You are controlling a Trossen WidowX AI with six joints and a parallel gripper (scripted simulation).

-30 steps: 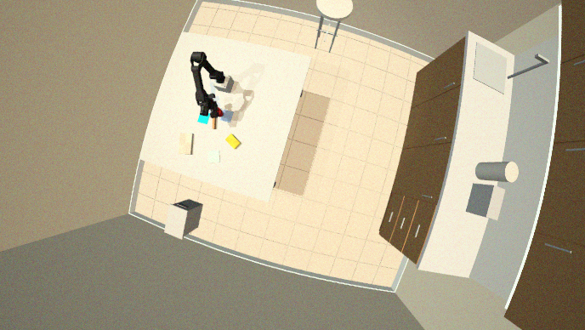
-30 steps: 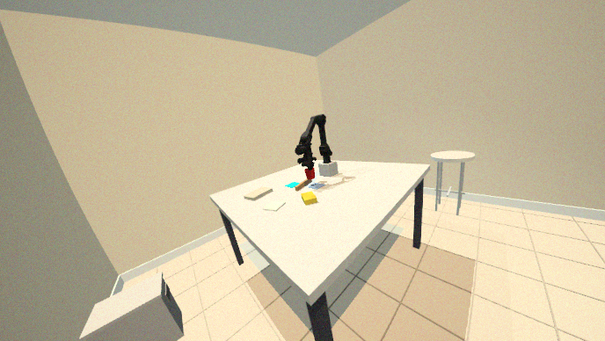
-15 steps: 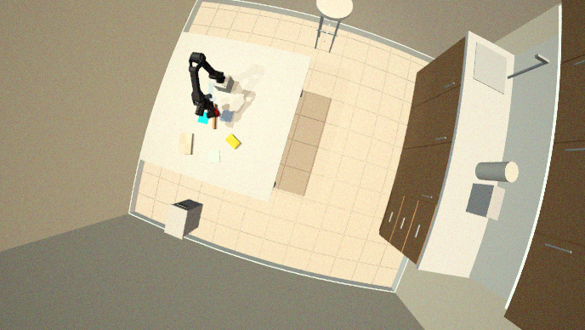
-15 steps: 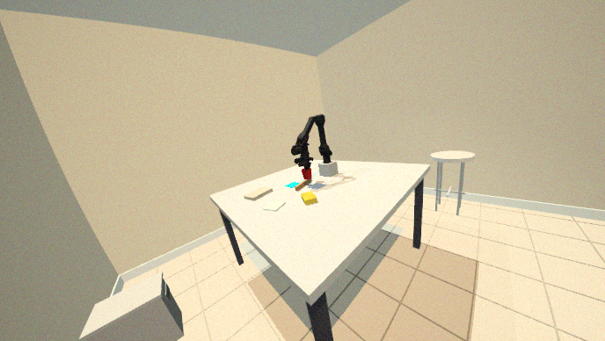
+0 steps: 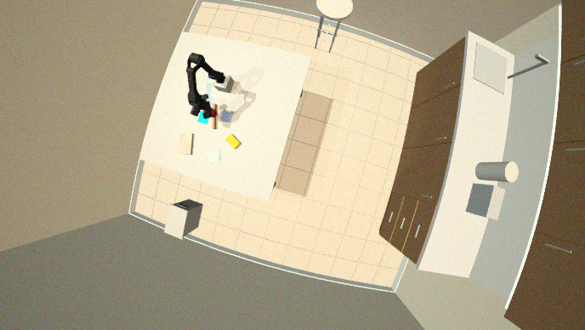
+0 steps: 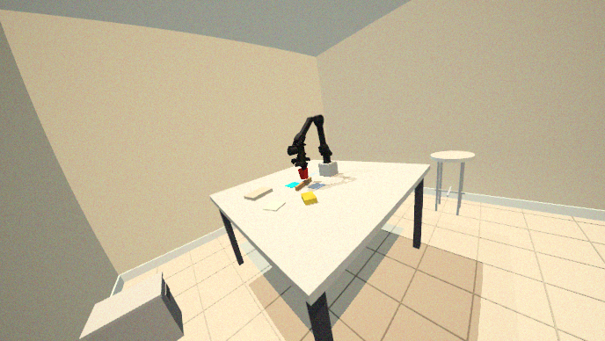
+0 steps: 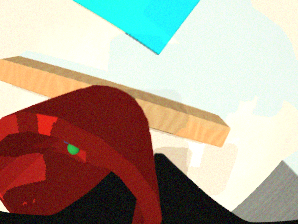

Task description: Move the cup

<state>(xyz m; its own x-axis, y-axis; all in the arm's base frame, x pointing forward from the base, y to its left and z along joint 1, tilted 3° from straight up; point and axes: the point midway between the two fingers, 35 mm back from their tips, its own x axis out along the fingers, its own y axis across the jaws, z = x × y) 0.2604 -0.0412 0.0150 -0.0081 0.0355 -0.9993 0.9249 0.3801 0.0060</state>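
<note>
My gripper (image 6: pixel 303 168) (image 7: pixel 147 160) is shut on the rim of the red cup (image 5: pixel 213 113) (image 6: pixel 303 174) (image 7: pixel 105 107), which hangs roughly upright above the table. A green marble (image 7: pixel 73 149) shows inside the cup, with a bit of blue beside it; the rest of the inside is hidden. The cyan pad (image 5: pixel 202 119) (image 6: pixel 292 185) (image 7: pixel 155 25) lies on one side of a wooden bar (image 5: pixel 214 122) (image 6: pixel 300 186) (image 7: pixel 185 118), and the blue pad (image 5: pixel 227 116) (image 6: pixel 317 186) on the other. In the top view the cup overlaps the bar. Nothing stands on either pad.
A yellow block (image 5: pixel 233 141) (image 6: pixel 309 198), a beige slab (image 5: pixel 185 144) (image 6: pixel 258 192) and a thin pale green square (image 5: pixel 213 156) (image 6: pixel 274 206) lie on the table beyond the bar. The arm stands on a grey block (image 5: pixel 228 85) (image 6: pixel 328 170).
</note>
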